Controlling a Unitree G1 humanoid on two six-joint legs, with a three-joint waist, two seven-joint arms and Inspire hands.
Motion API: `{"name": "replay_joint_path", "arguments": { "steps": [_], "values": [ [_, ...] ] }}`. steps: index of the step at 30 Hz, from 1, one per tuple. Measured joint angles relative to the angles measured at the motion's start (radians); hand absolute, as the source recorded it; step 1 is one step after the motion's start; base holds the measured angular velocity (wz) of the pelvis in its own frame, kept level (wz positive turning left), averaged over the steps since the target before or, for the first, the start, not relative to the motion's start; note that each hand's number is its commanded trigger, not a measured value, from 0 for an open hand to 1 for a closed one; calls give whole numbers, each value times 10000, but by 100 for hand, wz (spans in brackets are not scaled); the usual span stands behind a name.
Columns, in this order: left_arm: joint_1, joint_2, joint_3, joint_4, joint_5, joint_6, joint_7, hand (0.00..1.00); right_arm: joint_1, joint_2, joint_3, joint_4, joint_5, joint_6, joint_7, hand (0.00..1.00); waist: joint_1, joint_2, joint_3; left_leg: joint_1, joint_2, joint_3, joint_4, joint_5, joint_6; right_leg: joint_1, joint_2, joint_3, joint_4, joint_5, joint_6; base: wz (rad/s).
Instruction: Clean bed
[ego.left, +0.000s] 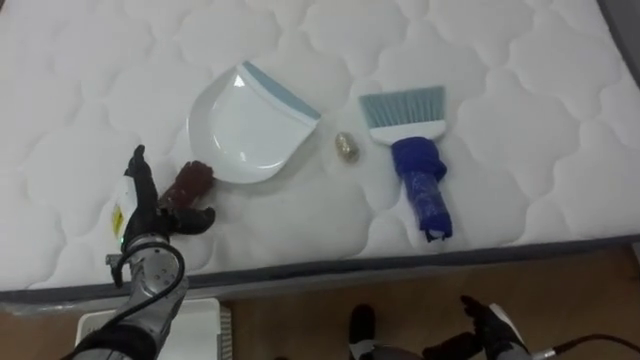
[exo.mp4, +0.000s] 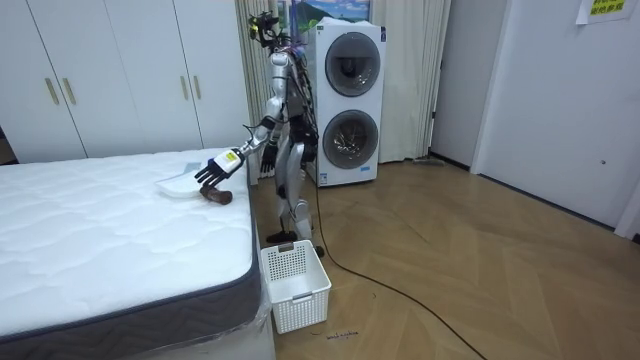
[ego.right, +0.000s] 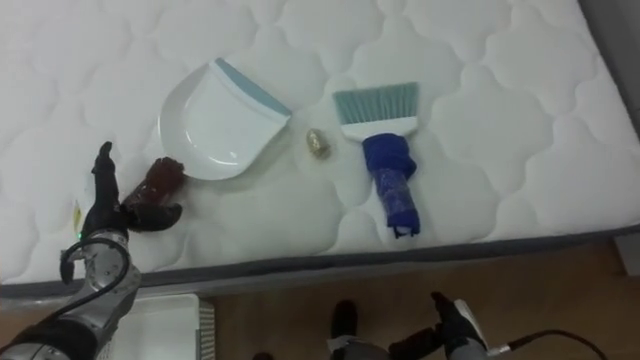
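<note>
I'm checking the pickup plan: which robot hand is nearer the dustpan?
Left. The left robot hand is open beside the dustpan, at its handle end; the right robot hand hangs low, below the mattress edge.

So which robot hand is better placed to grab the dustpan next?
Left. The left robot hand is open over the mattress, right beside the dustpan and the brown thing at its edge. The right robot hand hangs low, below the mattress edge.
</note>
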Motion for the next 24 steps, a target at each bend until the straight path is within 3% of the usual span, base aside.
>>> {"name": "replay_joint_path", "arguments": {
  "steps": [11, 20, 24],
  "values": [
    [-12, 73, -6, -23, -30, -25, 419, 0, -17, 0, 20, -118, 461, -14, -21, 0, -239, -20, -2, -518, 2, 63, 403, -76, 24, -520, -71, 39, 387, -53, -23, 0],
    [-38, 128, -113, -19, -32, -300, 540, 0, 18, -13, 0, -169, 794, -87, -37, 0, -276, -35, 18, -752, 0, 107, 561, -162, 39, -763, -108, 46, 538, -104, 1, 0],
    [-62, 164, -181, 22, -30, -299, 520, 0, 47, -48, -2, -217, 819, -101, -21, 0, -307, -9, 64, -1027, 9, 80, 755, -221, 47, -1032, -114, 49, 723, -168, -16, 0]
  ]
}}
